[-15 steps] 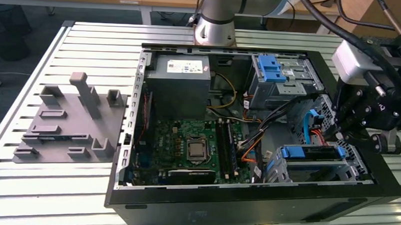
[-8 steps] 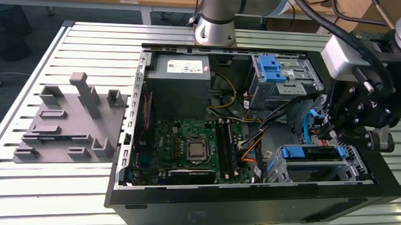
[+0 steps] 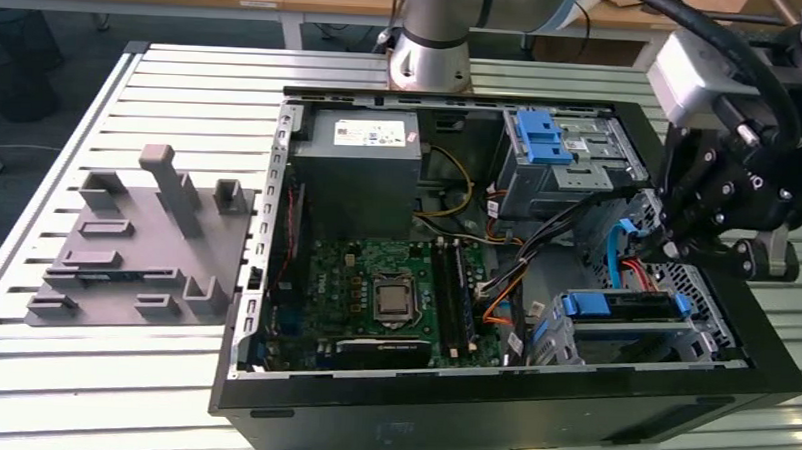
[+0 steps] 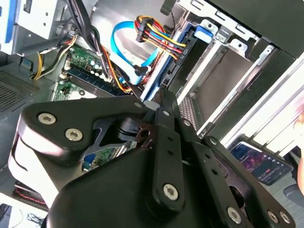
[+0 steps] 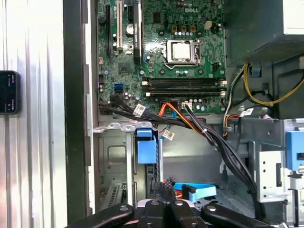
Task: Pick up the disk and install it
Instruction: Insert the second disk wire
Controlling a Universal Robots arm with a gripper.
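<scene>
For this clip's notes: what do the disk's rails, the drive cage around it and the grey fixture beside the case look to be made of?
Disk: its rails look like blue plastic, uniform and matte, moulded tab at one end. Drive cage: apparently bare sheet metal, dull silver, with folded edges and punched holes. Fixture: uniform matte grey with blocky posts and slots, probably plastic, possibly printed; painted metal cannot be excluded.

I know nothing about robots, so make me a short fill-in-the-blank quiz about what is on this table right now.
1. The computer case lies on the slatted table with its side ____, so the green motherboard shows.
2. The disk sits in its bay with ____ plastic rails.
3. In the exterior view, the gripper hangs at the case's ____ side.
4. The grey fixture with upright pegs lies ____ the case.

Missing words: open; blue; right; outside
</scene>
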